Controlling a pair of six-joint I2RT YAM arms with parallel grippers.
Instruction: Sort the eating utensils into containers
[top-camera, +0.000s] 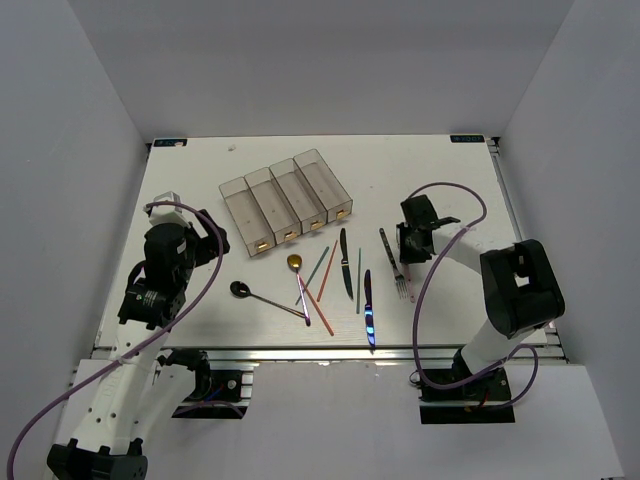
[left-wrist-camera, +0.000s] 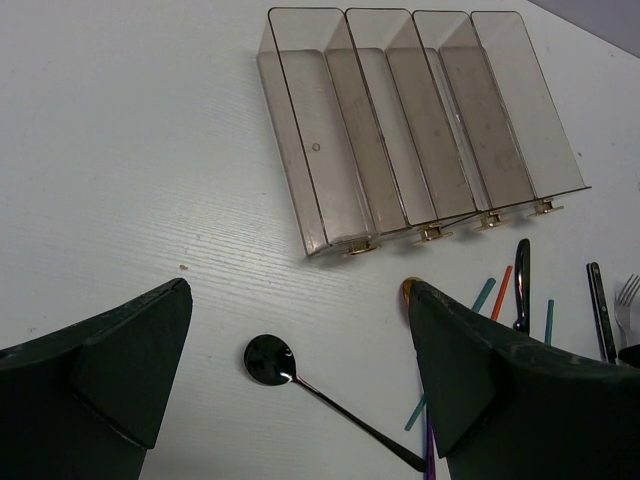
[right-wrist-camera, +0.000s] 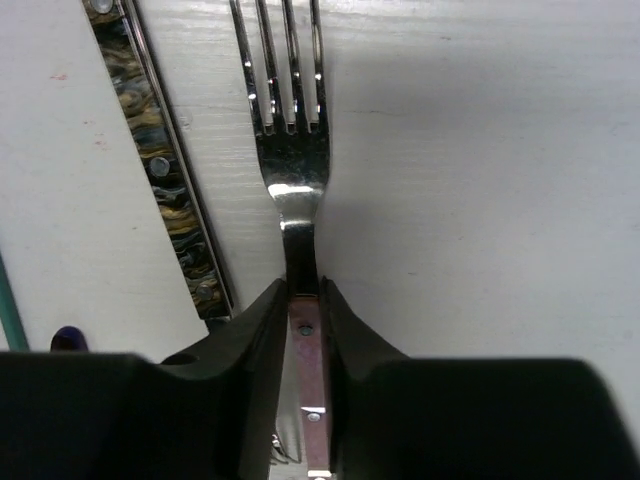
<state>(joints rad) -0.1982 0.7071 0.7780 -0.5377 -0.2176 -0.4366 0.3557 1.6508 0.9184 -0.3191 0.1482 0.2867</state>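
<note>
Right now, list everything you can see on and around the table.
table: one, white, under everything.
bins: four, clear grey, joined in a row, far left, empty.
dark spoon: one, black, left of centre.
gold spoon: one, gold bowl, just right of it.
chopsticks: four, two teal, one orange, one red, centre.
black knife: one, black, centre.
blue knife: one, iridescent blue, nearer the arms.
forks: two, right of the knives; a dark-handled fork beside a red-handled fork.
left gripper: one, black, open above the table by the dark spoon.
right gripper: one, black, closed on the red-handled fork's handle.
</note>
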